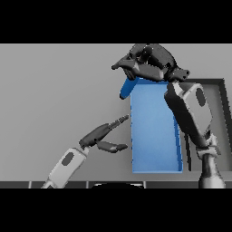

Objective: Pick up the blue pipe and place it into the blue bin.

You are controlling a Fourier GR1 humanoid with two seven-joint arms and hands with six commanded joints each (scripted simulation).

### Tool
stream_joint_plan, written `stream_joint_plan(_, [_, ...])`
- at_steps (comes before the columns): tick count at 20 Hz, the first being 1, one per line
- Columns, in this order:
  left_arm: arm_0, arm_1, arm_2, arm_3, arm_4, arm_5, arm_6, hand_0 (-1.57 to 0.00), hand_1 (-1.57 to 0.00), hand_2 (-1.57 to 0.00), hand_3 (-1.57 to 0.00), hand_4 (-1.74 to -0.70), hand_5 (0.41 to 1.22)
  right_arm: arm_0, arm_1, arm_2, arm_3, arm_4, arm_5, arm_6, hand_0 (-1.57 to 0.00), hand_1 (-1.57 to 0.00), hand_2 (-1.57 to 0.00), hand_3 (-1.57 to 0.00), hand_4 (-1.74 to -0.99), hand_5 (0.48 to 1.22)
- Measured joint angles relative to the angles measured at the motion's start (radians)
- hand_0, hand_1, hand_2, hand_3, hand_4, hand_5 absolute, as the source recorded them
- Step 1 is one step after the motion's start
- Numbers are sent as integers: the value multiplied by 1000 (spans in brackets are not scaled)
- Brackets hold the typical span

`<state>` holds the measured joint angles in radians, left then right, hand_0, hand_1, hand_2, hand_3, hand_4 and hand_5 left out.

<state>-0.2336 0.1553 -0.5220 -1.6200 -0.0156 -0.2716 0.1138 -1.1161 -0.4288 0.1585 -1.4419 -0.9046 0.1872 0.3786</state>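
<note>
The right hand (147, 61) hung at the far end of the bin, its dark fingers curled round the upper end of the short, smooth blue pipe (128, 88). The pipe slanted down from beneath the palm, and its free lower end overhung the bin's far left corner. Directly below and nearer the robot lay the rectangular blue bin (154, 136), an open-topped, matt, flat-walled tray, partly crossed by the white and grey right forearm. Beyond the forearm, a dark-rimmed grey bin stood on the table. The left hand (105, 136) rested well apart, just beside the blue bin's left wall, fingers straight and relaxed, holding nothing. The grey table (54, 99) appeared plain and smooth.

Assessment: pick-up was complete and transport nearly so. Release into the bin remained outstanding, with the pipe not yet inside.
</note>
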Motion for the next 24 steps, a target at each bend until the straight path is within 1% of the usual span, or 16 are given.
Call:
stream_joint_plan(3, [-16, 3, 12, 4, 10, -5, 4, 1, 1, 1, 1, -886, 482, 26, -40, -20, 150, 49, 18, -10, -1571, -1571, -1571, -1571, -1498, 1221])
stream_joint_plan(4, [-16, -3, 7, 8, 7, -6, 5, 1, 1, 1, 1, -883, 481, 39, -40, -20, 191, 59, 26, -13, -1571, -1571, -1571, -1571, -1498, 1221])
stream_joint_plan(7, [-10, 4, 12, 19, 1, -5, -18, 1, 1, 1, 1, -878, 482, 117, -55, -13, 280, 103, 10, -15, -1571, -1571, -1571, -1571, -1499, 1221])
stream_joint_plan(8, [-6, 7, 11, 9, 10, -12, -16, 1, 1, 1, 1, -877, 483, 147, -58, -9, 279, 106, -10, -4, -1571, -1571, -1571, -1571, -1499, 1221])
stream_joint_plan(9, [-21, -1, 15, 15, 6, -3, -1, 1, 1, 1, 1, -873, 483, 179, -58, 1, 306, 121, -20, 6, -1571, -1571, -1571, -1571, -1499, 1221])
stream_joint_plan(12, [-6, 12, 12, 15, 1, -9, -17, 1, 1, 1, 1, -868, 481, 264, -63, 34, 304, 150, -75, 35, -1571, -1571, -1571, -1571, -1499, 1221])
stream_joint_plan(13, [6, 13, 5, 10, -5, -10, -34, 1, 1, 1, 1, -870, 480, 297, -64, 48, 306, 160, -98, 52, -1571, -1571, -1571, -1571, -1499, 1221])
stream_joint_plan(15, [5, 12, 12, 4, 8, -10, -26, 1, 1, 1, 1, -877, 479, 347, -83, 59, 297, 167, -156, 103, -1571, -1571, -1571, -1571, -1499, 1221])
stream_joint_plan(17, [7, -2, -3, 9, -8, -1, -18, 1, 1, 1, 1, -880, 475, 386, -93, 89, 282, 178, -188, 165, -1571, -1571, -1571, -1025, -1586, 1221])
stream_joint_plan(18, [5, 2, -1, 9, -13, 2, -14, 1, 1, 1, 1, -881, 476, 414, -96, 105, 268, 183, -201, 184, -1571, -1571, -1571, -820, -1617, 1221])
stream_joint_plan(19, [7, 6, -2, 6, -12, -2, -21, 1, 1, 1, 1, -883, 479, 441, -108, 120, 258, 180, -206, 219, -1571, -1571, -1571, -681, -1642, 1221])
stream_joint_plan(20, [-3, 4, 2, 2, -7, -2, -23, 1, 1, 1, 1, -885, 481, 457, -117, 135, 255, 187, -208, 225, -1571, -1571, -1571, -617, -1662, 1221])
stream_joint_plan(21, [-6, 3, 5, 3, -3, -1, -12, 1, 1, 1, 1, -886, 483, 456, -135, 163, 277, 183, -205, 231, -1571, -1571, -1571, -808, -1617, 1199])
stream_joint_plan(22, [-8, 4, 9, 11, 1, -6, -9, 1, 1, 1, 1, -885, 486, 467, -154, 202, 285, 162, -225, 231, -1571, -1514, -1454, -960, -1573, 1188])
stream_joint_plan(23, [-4, 4, 6, 9, 0, -8, -15, 1, 1, 1, 1, -883, 490, 462, -165, 228, 303, 153, -222, 232, -1257, -1211, -1163, -768, -1515, 1176])
stream_joint_plan(24, [-6, 2, 4, 10, -1, -7, -10, 1, 1, 1, 1, -882, 493, 456, -169, 256, 324, 129, -239, 231, -1005, -968, -930, -614, -1451, 1146])
